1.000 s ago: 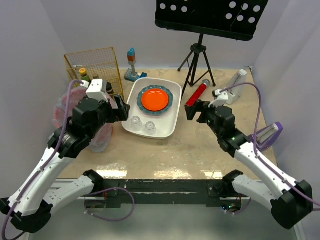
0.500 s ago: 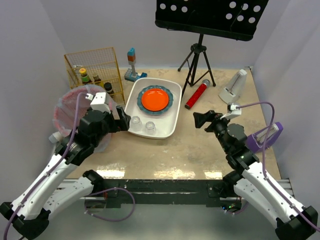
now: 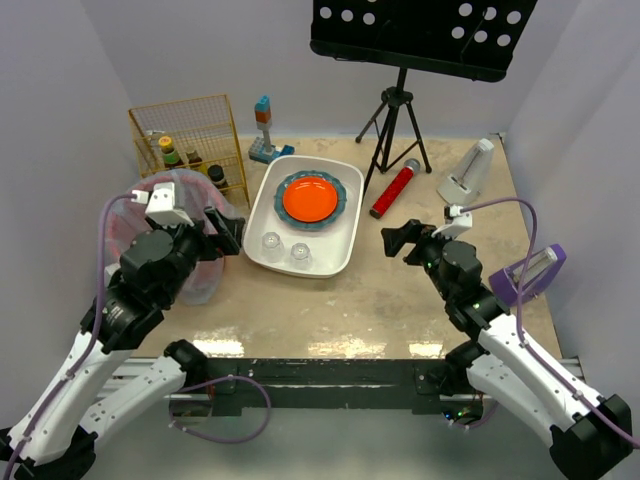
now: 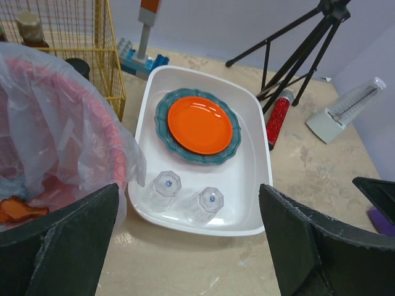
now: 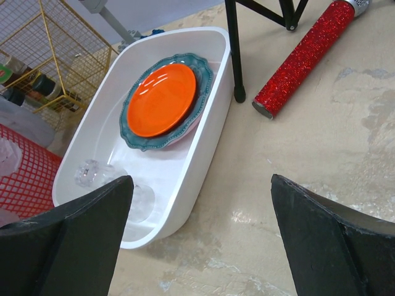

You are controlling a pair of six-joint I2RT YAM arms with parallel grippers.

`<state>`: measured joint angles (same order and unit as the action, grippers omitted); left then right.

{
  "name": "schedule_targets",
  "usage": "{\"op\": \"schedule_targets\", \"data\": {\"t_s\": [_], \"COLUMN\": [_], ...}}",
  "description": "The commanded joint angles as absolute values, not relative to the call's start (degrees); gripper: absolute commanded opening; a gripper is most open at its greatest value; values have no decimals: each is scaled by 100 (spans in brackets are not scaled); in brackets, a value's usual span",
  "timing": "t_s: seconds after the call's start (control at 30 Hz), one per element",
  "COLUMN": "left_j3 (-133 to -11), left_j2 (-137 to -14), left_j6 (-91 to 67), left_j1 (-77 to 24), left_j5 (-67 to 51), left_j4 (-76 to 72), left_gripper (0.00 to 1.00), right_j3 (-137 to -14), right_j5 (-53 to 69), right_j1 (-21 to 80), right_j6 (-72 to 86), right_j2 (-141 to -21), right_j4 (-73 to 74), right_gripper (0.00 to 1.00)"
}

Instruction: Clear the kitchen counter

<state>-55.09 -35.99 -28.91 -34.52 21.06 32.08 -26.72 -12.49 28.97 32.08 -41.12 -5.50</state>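
Kitchen counter [image 3: 330, 300]: beige, faintly mottled, stone-look.

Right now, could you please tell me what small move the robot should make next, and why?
Probably ease the right gripper forward to the red microphone. Its jaws stand open and empty, and the microphone lies loose on the counter just ahead of it, outside the tub.
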Motion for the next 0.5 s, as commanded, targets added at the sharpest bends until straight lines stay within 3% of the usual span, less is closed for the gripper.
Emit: {"op": "schedule_targets", "data": {"t_s": [0.0, 0.47], "left_j3": [-5968, -5660], "left_j2": [-3665, -3489], "left_j6": [-2637, -2540], "left_j1": [-3445, -3437], "left_j5": [2426, 2171], "left_j4": [3226, 2900], "left_gripper": [100, 100], "right_j3": [-2699, -2768], "right_j5": [-1266, -1301], "right_j1": [2909, 2900], "right_j6": [3366, 3524], "right_j2": [-4017, -4122], "right_j4": [-730, -642], "right_gripper": [98, 98]}}
